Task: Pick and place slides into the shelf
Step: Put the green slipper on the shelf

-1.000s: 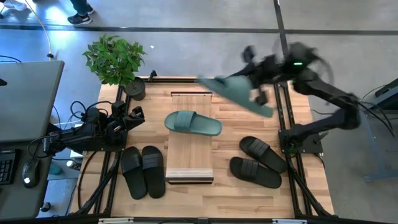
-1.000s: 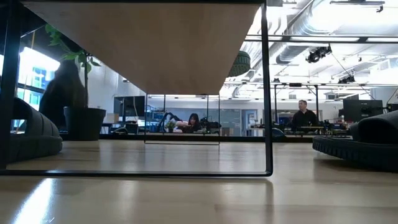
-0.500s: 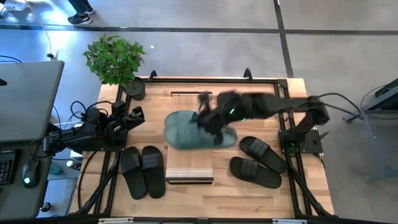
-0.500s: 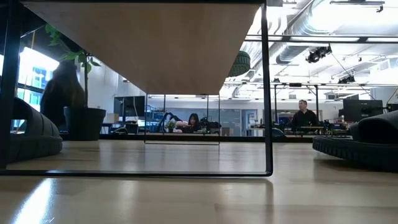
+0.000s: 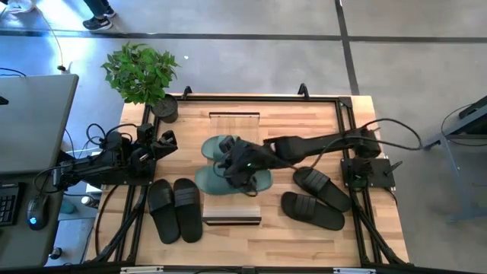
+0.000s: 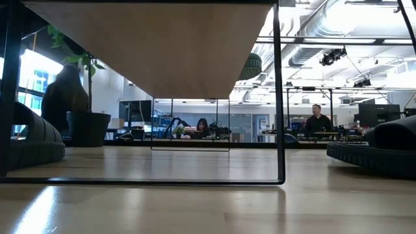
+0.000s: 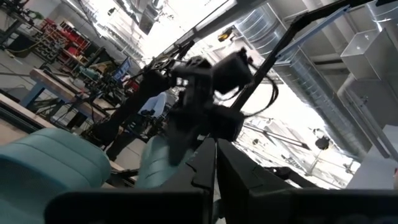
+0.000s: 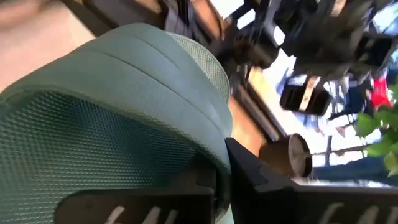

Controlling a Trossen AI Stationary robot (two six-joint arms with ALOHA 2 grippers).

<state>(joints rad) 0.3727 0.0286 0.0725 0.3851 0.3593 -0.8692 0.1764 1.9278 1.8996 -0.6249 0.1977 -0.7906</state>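
A sage green slide point(image 5: 218, 146) lies on the shelf's light wood top point(image 5: 232, 207). My right gripper point(image 5: 243, 167) reaches over the shelf from the table's right and is shut on the second green slide point(image 5: 215, 181), just near of the first. One black pair point(image 5: 175, 209) lies on the table left of the shelf, the other black pair point(image 5: 319, 199) to its right. My left gripper point(image 5: 166, 144) waits at the table's left, shut and empty. The low view shows the shelf's underside point(image 6: 149, 45) and frame. My right gripper holds the green slide by its side at the wide strap point(image 8: 186, 118), one finger point(image 8: 255, 177) showing beside the strap. It comes slanting down from the table's right. The slide sits level over the shelf top; whether it rests there I cannot tell.
A potted plant point(image 5: 143, 72) stands at the table's far left corner. A laptop point(image 5: 34, 122) and cables lie beyond the left edge. People sit at desks in the room behind point(image 6: 317, 120). Bare shelf top shows at its far end point(image 5: 233, 122).
My right gripper has swung from high over the table's far right down and left to the shelf, carrying the green slide. The slide, then tilted in the air, now sits level over the shelf top beside the first green slide.
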